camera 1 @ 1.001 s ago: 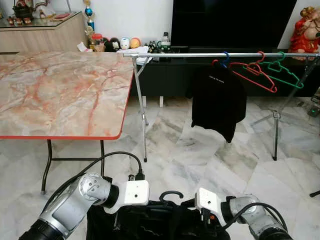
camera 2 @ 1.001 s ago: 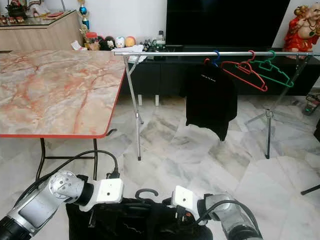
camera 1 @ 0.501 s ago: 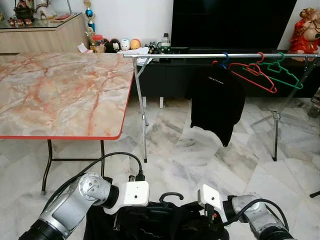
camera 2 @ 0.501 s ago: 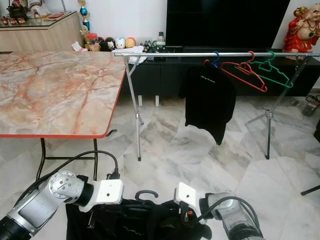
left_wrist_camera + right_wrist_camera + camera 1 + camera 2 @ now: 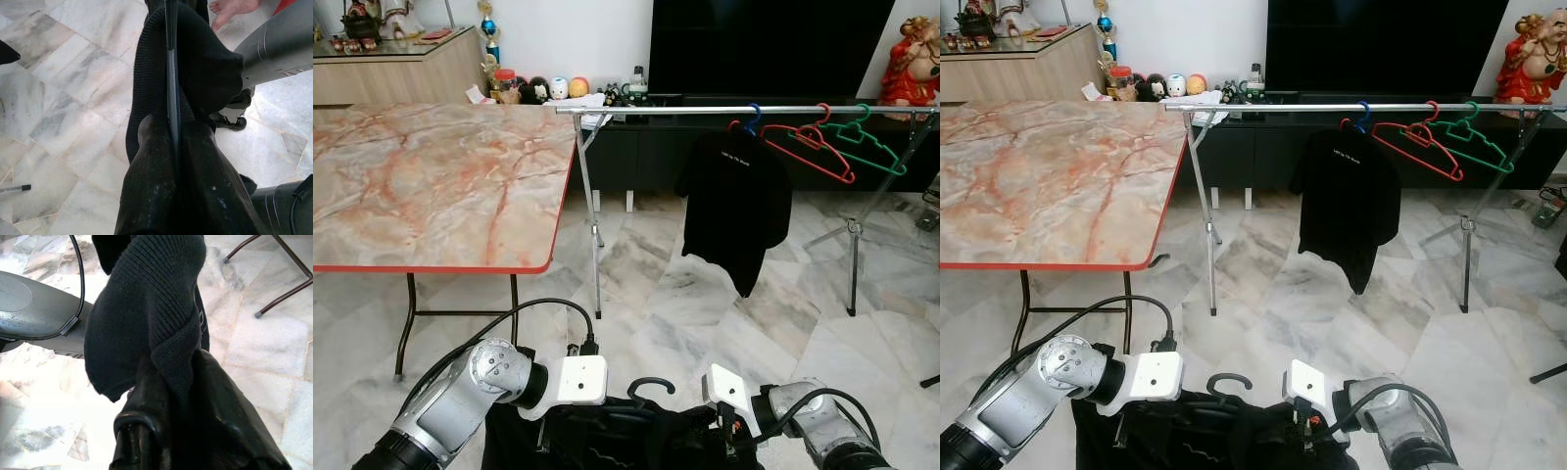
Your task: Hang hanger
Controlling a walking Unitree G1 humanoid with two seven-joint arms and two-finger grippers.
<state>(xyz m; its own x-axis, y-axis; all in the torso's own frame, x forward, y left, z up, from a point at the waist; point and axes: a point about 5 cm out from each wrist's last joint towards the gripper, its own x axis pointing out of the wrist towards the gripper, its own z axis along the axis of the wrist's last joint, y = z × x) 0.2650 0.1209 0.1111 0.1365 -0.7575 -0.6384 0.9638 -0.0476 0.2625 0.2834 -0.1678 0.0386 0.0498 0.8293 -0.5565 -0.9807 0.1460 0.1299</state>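
Low in front of me hangs a black knit garment [image 5: 636, 441] on a black hanger whose hook [image 5: 649, 384] stands up between my two wrists. My left gripper [image 5: 172, 128] is shut on the hanger's thin bar [image 5: 172, 73], with the knit draped over it. At the other end, my right gripper [image 5: 171, 363] is shut on a fold of the same garment [image 5: 156, 298]. Ahead, across the floor, a silver clothes rail [image 5: 705, 109] carries a black shirt [image 5: 736, 201], a red hanger [image 5: 815, 147] and a green hanger [image 5: 871, 149].
A marble-topped table [image 5: 431, 186] with a red edge stands on my left, close to the rail's left leg [image 5: 590, 225]. Behind the rail are a dark TV cabinet [image 5: 646, 147] and a red statue [image 5: 913, 59]. A person's bare foot [image 5: 230, 7] is on the floor nearby.
The black shirt on the rail has swung a little to the left. Both grippers keep their hold on the garment, and my right wrist has edged slightly.
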